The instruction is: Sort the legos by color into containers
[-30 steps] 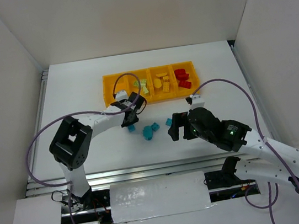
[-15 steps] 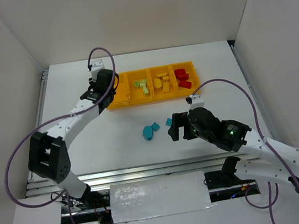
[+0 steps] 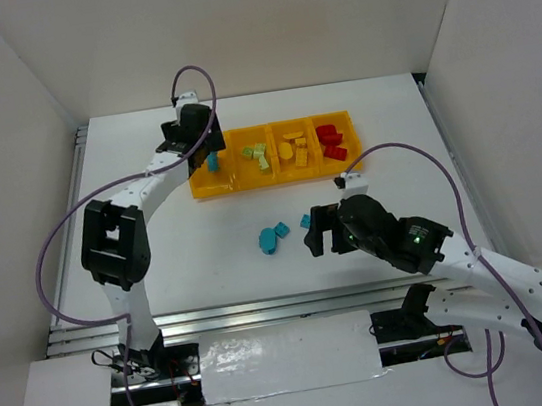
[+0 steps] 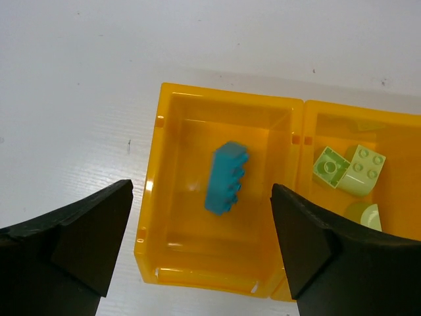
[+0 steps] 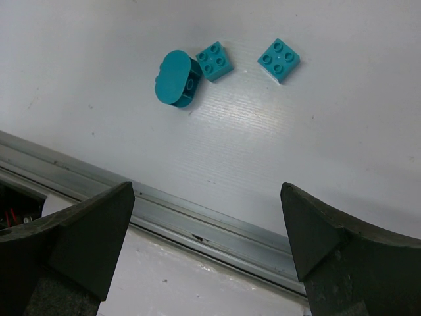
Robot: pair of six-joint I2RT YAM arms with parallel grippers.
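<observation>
Sorting is going colour by colour along the tray (image 4: pixel 152 197), which explains where each end effector is hanging. The left end effector (image 4: pixel 200 220) is hovering directly over the leftmost compartment (image 4: pixel 187 220), its jaws spread wide. The blue brick (image 4: pixel 227 178) below them is touching neither finger, so this drop is looking done. That brick is sitting near the compartment's middle, apart from every wall. In the left wrist view its long axis is running almost top to bottom, tipped slightly off the tray's walls. Its studs seem to be facing sideways toward the divider, as if it is lying on its side, though slight blur is making that uncertain. Next door the green bricks (image 4: pixel 345 168) are sharing the second compartment. The yellow bricks (image 3: pixel 294 149) are filling the third and the red bricks (image 3: pixel 331 140) the fourth. The right end effector (image 5: pixel 207 191) is waiting with jaws equally wide, gripping nothing, well above the tabletop (image 5: pixel 296 145). It is hanging near the three blue pieces not yet sorted, probably to take one next. The rounded brick (image 5: pixel 175 79) is lying on its side, touching a square brick (image 5: pixel 214 60) that is sitting studs up. A second square brick (image 5: pixel 279 59) is resting a little apart, also studs up and turned diamond-wise in the right wrist view.
</observation>
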